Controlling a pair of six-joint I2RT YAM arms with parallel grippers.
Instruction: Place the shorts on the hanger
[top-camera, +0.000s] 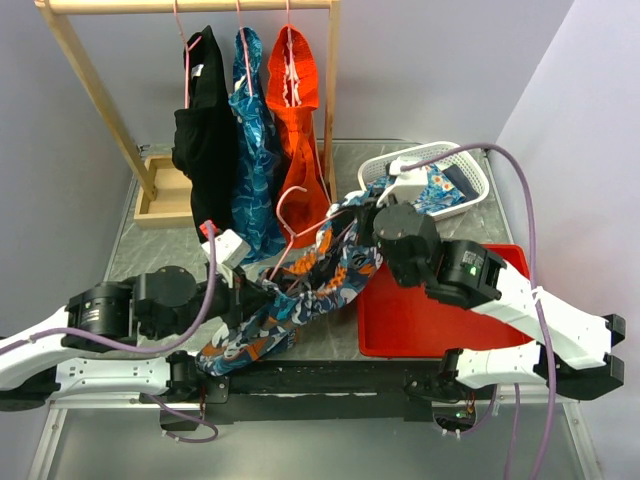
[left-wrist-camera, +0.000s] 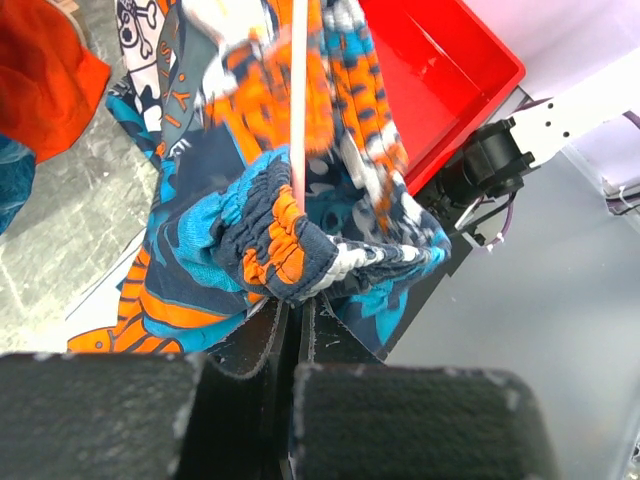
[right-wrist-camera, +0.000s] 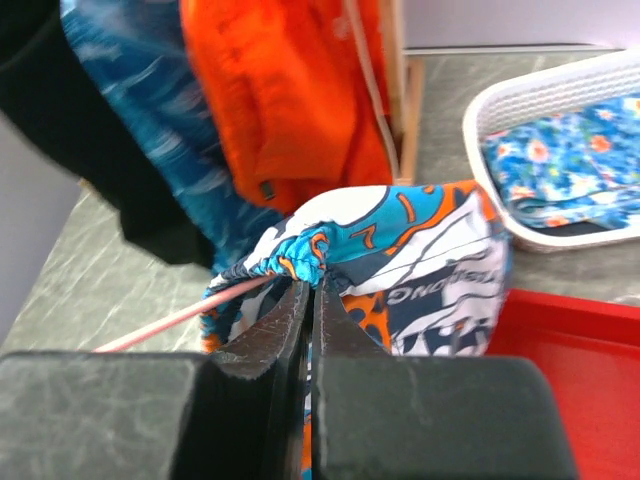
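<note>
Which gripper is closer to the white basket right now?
Right. The right gripper, shut on the shorts, sits close beside the white basket; the left gripper, also shut on them, is farther off toward the near-left.

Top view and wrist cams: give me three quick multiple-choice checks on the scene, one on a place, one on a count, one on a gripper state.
1. Where does the floral cloth lie?
A) in the white basket
B) on the red tray
C) in the wooden box

2. How many garments hang on the wooden rack?
A) two
B) three
C) five

3. How is the right gripper?
A) open above the red tray
B) shut on the waistband of the shorts
C) shut on the basket's rim

Answers:
1 A: its blue and orange flowers show inside the basket's white walls.
2 B: a black garment, a teal garment and an orange garment hang side by side.
3 B: the right wrist view shows the jaws closed, the gathered waistband pinched at their tips.
</note>
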